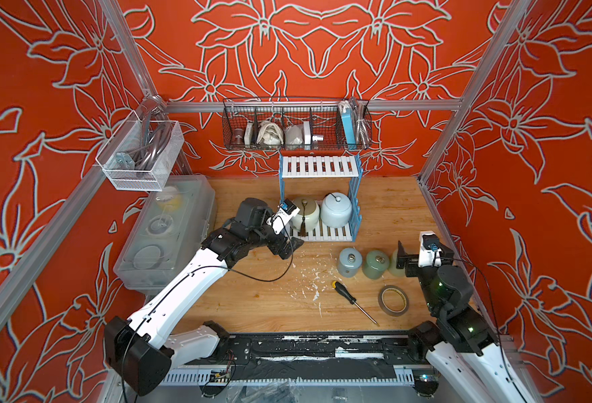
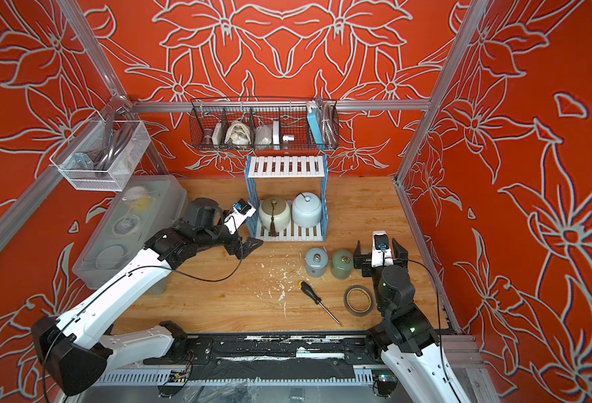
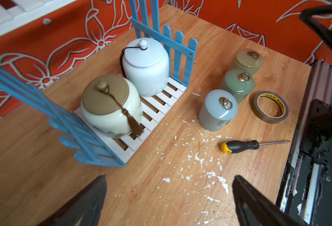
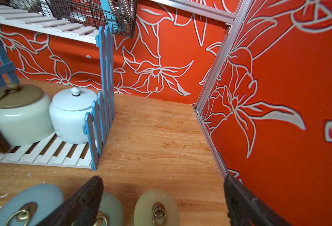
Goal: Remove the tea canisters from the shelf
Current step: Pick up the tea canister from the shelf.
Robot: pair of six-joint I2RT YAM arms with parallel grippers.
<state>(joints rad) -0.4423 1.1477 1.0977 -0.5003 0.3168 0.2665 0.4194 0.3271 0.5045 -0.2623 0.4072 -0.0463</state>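
Observation:
The shelf [image 1: 326,233] stands at the back of the table, its top board bare. On its lower board sit a cream tea canister with a tassel [image 1: 305,213] [image 3: 110,109] and a pale blue-white one [image 1: 336,209] [image 3: 145,66]. Three slim canisters stand on the table to the right: grey-blue [image 1: 350,261], sage green [image 1: 377,263], yellow-green [image 4: 156,207]. My left gripper [image 1: 289,249] [image 3: 170,180] hangs open over bare wood by the shelf's front left corner. Over the yellow-green canister my right gripper [image 2: 378,251] [image 4: 163,178] stands open, holding nothing.
A screwdriver [image 1: 348,296] and a tape roll [image 1: 393,300] lie in front of the slim canisters. White flakes [image 1: 308,282] dot the wood. A clear plastic box [image 1: 169,233] sits at the left. A black wire basket [image 1: 296,125] hangs above the shelf, a mesh basket [image 1: 141,157] at left.

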